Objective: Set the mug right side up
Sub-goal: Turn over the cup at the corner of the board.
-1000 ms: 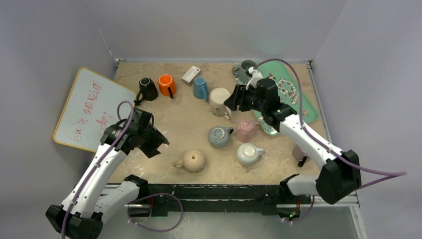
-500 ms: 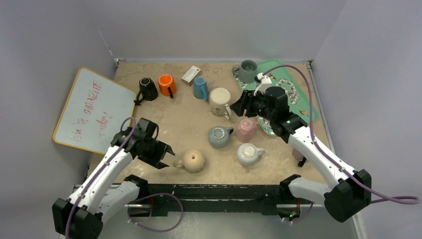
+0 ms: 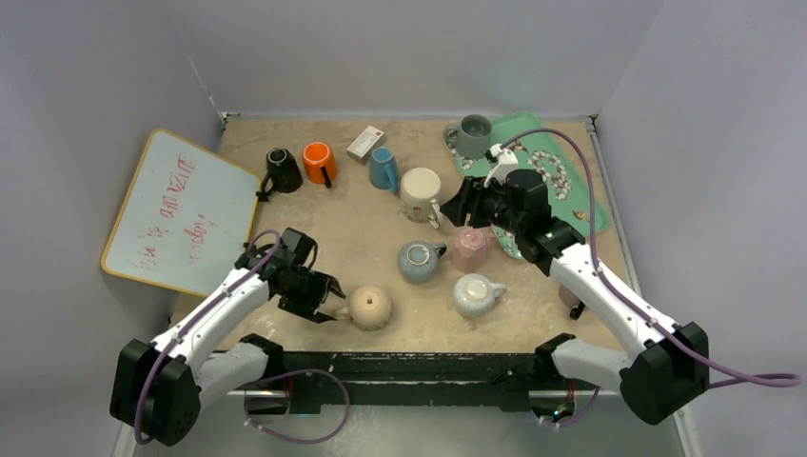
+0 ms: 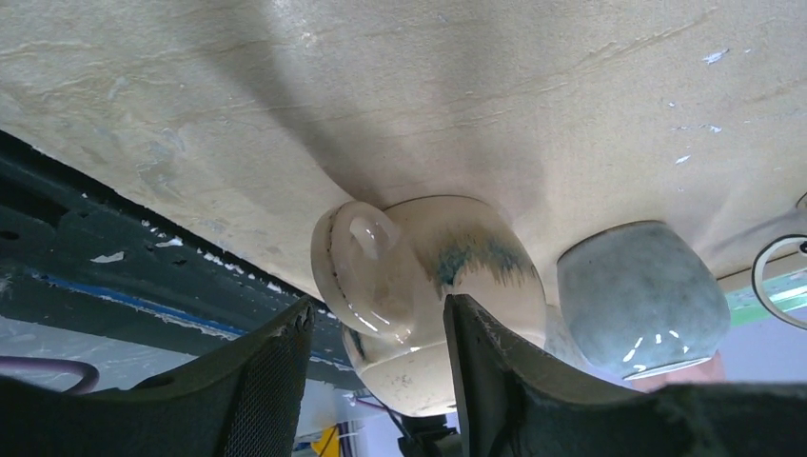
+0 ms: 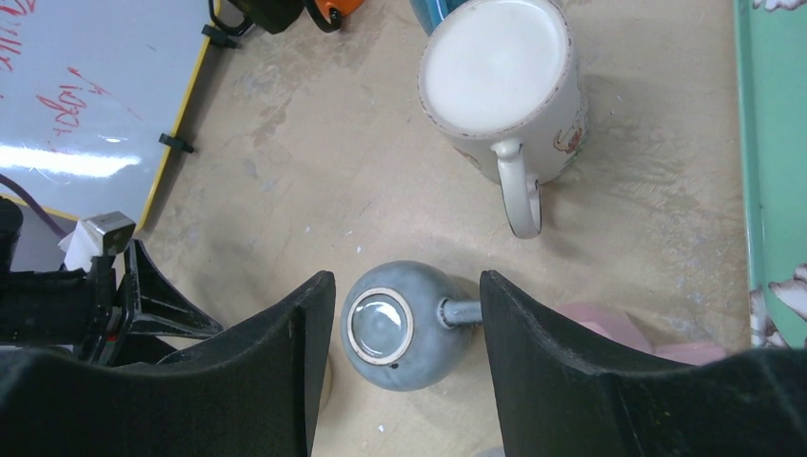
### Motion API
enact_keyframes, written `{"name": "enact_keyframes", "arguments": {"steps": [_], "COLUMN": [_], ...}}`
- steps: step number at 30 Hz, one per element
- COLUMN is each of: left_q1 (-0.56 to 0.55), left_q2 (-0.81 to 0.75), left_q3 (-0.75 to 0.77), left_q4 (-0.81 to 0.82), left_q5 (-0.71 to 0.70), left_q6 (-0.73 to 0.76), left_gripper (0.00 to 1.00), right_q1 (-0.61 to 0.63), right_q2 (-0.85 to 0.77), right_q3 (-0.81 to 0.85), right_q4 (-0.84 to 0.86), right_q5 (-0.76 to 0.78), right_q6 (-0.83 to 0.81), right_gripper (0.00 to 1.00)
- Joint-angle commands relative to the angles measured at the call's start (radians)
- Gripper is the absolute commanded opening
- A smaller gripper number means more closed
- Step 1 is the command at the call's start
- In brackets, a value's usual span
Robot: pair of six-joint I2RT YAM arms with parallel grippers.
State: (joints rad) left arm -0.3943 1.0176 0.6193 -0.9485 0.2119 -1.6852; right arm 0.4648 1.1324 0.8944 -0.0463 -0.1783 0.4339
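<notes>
Left tool (image 3: 322, 299) straddles the handle of an upturned tan mug (image 3: 371, 307) on the table (image 3: 352, 214).
The tool's jaws stand released either side of the handle, not clamping it. The tan mug sits rim-down, just left of and nearer than the blue-grey mug (image 3: 417, 262). The right tool (image 3: 456, 205) hangs spread open above and beyond that blue-grey mug.

We see our right gripper (image 5: 407, 286) open over a round blue-grey glazed mug (image 5: 409, 354), base up; beyond it stands a cream ceramic mug (image 5: 495, 81).
</notes>
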Motion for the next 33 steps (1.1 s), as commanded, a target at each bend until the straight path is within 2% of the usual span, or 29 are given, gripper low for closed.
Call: {"name": "enact_keyframes", "arguments": {"steps": [1, 5, 14, 23, 27, 33], "left_q1": [-0.010, -0.015, -0.020, -0.020, -0.020, -0.043], "left_q2": [0.021, 0.045, 0.112, 0.119, 0.159, 0.201], "left_q3": [-0.011, -0.010, 0.029, 0.058, 0.068, 0.153], "left_q4": [0.047, 0.051, 0.053, 0.094, 0.121, 0.007], "left_q5": [-0.007, -0.025, -0.098, -0.174, -0.165, -0.130], "left_q6": [-0.062, -0.077, -0.072, -0.043, -0.019, -0.018], "left_gripper": [0.51, 0.49, 0.37, 0.21, 0.22, 0.37], "right_q1": [0.003, 0.003, 0.003, 0.003, 0.003, 0.003], "right_q2": [-0.015, -0.026, -0.020, -0.019, -0.022, -0.029], "right_q3": [-0.004, -0.014, -0.018, -0.028, -0.029, -0.033], "right_q4": [0.040, 0.042, 0.042, 0.042, 0.042, 0.036], "right_q5": [-0.021, -0.018, -0.030, -0.028, -0.033, -0.027], "right_q6": [0.005, 0.009, 0.022, 0.015, 0.020, 0.013], "right_gripper": [0.60, 0.60, 0.60, 0.60, 0.60, 0.60]}}
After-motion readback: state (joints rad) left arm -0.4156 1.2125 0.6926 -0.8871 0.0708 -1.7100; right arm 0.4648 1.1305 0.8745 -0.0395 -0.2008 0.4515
